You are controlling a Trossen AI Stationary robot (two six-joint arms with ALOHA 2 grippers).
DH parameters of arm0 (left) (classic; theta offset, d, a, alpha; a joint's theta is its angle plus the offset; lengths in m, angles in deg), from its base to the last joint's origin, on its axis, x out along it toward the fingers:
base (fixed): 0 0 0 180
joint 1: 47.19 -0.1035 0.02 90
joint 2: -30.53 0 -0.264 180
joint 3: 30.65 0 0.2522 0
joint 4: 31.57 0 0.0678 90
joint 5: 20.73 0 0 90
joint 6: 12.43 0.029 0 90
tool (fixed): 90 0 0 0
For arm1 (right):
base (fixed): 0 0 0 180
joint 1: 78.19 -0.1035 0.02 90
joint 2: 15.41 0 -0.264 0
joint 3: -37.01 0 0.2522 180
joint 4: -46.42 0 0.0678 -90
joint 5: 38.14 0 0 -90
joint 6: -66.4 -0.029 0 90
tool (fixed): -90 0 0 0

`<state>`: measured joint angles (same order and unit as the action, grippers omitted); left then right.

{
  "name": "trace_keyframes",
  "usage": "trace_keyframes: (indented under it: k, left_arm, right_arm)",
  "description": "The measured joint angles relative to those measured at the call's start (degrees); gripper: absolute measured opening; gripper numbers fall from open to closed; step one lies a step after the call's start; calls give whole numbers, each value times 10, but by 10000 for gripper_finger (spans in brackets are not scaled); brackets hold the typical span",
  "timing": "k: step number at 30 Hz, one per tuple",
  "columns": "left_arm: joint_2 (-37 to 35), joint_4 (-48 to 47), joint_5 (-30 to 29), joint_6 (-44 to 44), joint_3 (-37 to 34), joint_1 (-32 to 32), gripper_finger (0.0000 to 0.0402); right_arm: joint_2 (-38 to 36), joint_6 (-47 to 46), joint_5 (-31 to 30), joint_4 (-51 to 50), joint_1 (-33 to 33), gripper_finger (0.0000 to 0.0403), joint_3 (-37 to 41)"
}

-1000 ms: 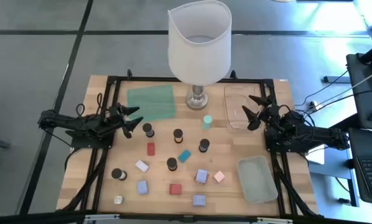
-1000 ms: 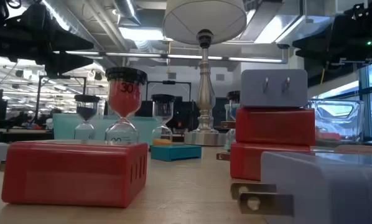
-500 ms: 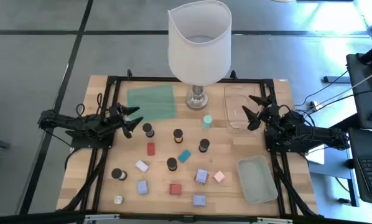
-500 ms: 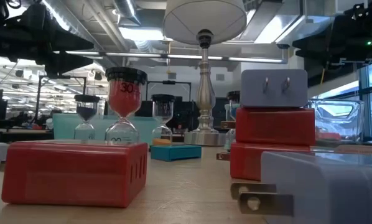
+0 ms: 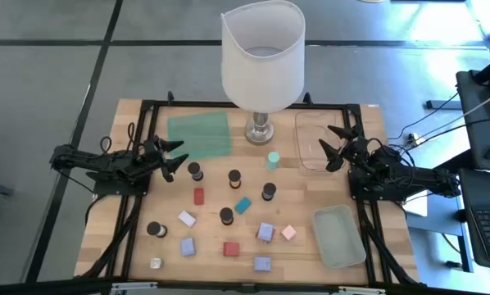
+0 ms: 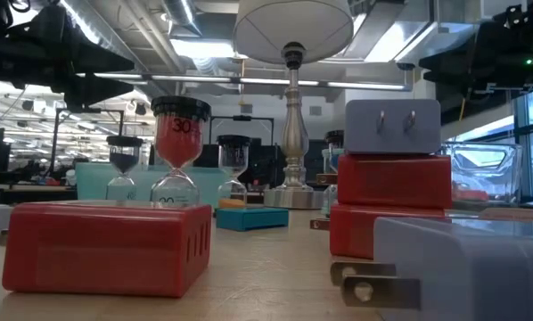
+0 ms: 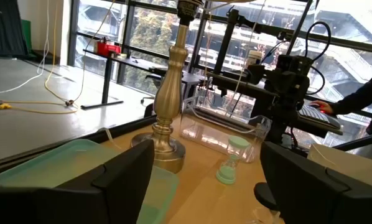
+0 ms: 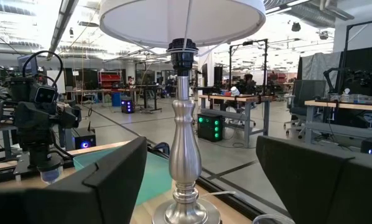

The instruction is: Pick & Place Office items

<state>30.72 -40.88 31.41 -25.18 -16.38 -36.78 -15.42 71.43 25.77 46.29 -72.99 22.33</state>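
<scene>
nothing picked yet, both arms waiting

left pincer (image 5: 173, 159) and right pincer (image 5: 335, 144) hang released and empty at the worktop (image 5: 306, 246) edges; the office items (image 5: 227, 216) lie scattered between them; next, i judge, one pincer must pick a piece and come down astride it.

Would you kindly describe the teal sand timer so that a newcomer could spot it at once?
Start at the big white-shaded lamp at the table's far edge. Just in front of its metal base, slightly to the right, stands the teal timer. The other timers nearby have dark caps; this is the only teal-capped one.
</scene>
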Motion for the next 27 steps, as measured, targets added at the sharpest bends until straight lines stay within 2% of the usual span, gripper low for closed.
trace_keyframes:
  k: [9,11,15,18,23,27]
  left_arm:
    - [0,0,0,0,0,0,290]
    - [0,0,0,-13,0,0,290]
    - [0,2,4,-129,0,0,290]
    - [0,5,-4,-174,0,0,290]
    - [0,11,-24,-177,0,0,290]
    - [0,34,-59,-173,0,0,290]
  right_arm:
    - [0,-12,3,0,0,307,0]
    - [0,-59,5,0,0,307,0]
    - [0,-213,5,1,0,307,0]
    - [0,-312,-2,1,0,307,0]
    - [0,-459,2,1,0,307,0]
    - [0,-502,1,1,0,307,0]
